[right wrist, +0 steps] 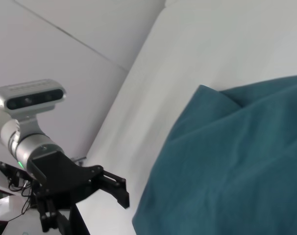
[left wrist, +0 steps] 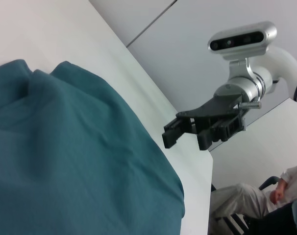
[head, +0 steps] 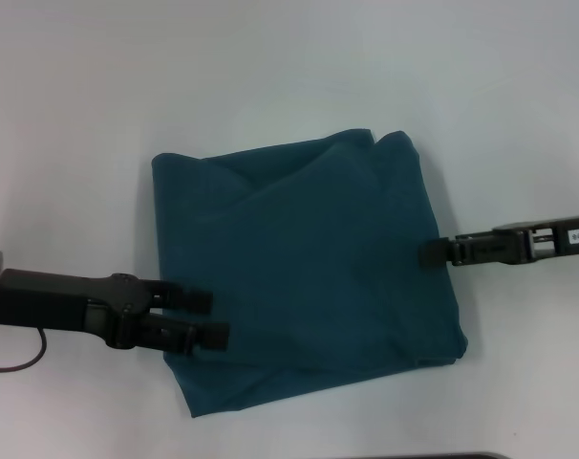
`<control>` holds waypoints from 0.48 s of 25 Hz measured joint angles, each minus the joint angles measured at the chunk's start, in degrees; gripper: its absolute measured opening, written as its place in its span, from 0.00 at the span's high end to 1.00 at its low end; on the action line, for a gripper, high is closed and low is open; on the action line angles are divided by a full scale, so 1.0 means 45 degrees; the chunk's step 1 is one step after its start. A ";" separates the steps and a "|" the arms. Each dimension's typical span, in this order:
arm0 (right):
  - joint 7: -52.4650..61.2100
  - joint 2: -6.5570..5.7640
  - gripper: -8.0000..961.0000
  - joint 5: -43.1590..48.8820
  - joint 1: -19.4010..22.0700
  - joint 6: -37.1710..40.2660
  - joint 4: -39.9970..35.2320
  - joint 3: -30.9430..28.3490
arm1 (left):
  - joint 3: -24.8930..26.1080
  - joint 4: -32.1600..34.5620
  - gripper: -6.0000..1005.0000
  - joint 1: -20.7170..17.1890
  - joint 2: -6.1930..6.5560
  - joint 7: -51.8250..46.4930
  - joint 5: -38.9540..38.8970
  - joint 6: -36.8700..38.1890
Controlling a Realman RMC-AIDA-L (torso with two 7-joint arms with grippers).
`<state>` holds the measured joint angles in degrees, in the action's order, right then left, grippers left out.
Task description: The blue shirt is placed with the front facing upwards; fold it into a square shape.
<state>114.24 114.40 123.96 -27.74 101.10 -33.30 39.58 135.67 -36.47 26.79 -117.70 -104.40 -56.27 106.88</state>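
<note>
I see the blue shirt (head: pixel 304 273) already folded into a rough square, sitting at centre frame in the head view on the white counter (head: pixel 98 105). Solid dark teal, no print showing on the top face. The near edge runs slightly skewed toward the lower right, where that corner looks rounded and bulky. A diagonal crease crosses the upper half. At the far edge, near the upper-right corner, two layers meet in a small notch, so that edge isn't flush. The surface is mildly wrinkled and the layers look soft and thick, not flat.

Left claw (head: pixel 205 317) is at lower left of the head frame, at the shirt's left edge with its fingertips over the cloth. Its fingers (head: pixel 196 299) are apart, nothing between them. I can't tell whether the tips touch the cloth.

Right claw (head: pixel 433 254) is at mid-right, tip at the shirt's right edge. In the head view it shows edge-on. In the left wrist view I see the same claw (left wrist: pixel 185 136) off beyond the shirt (left wrist: pixel 75 161), fingers spread, holding nothing.

Right wrist view: the shirt's (right wrist: pixel 236 171) layered corner fills the lower right, and the left claw (right wrist: pixel 120 191) sits at lower left.
</note>
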 joint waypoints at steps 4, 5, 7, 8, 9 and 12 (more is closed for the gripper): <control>0.0068 0.0166 0.41 0.0048 -0.0452 -0.0356 0.0116 0.0140 | -0.0012 0.0094 0.07 -0.0076 -0.0103 0.0050 0.0004 -0.0237; 0.0082 0.0190 0.41 0.0049 -0.0576 -0.0486 0.0206 0.0190 | -0.0014 0.0107 0.07 -0.0077 -0.0151 0.0051 0.0004 -0.0319; 0.0082 0.0221 0.41 0.0052 -0.0794 -0.0792 0.0471 0.0266 | 0.0005 0.0104 0.08 -0.0060 -0.0260 0.0053 0.0005 -0.0398; 0.0076 0.0237 0.41 0.0052 -0.0910 -0.0976 0.0599 0.0308 | 0.0008 0.0094 0.08 -0.0033 -0.0314 0.0056 0.0005 -0.0420; 0.0066 0.0243 0.41 0.0052 -0.0970 -0.1136 0.0681 0.0328 | 0.0004 0.0084 0.08 0.0005 -0.0369 0.0056 0.0004 -0.0445; 0.0066 0.0326 0.41 0.0052 -0.1134 -0.1816 0.0814 0.0472 | -0.0110 0.0083 0.08 0.0135 -0.0488 0.0058 0.0008 -0.0586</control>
<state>114.53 115.86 124.20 -32.84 92.92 -29.64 41.71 135.17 -36.10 27.40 -119.90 -104.14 -56.23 104.24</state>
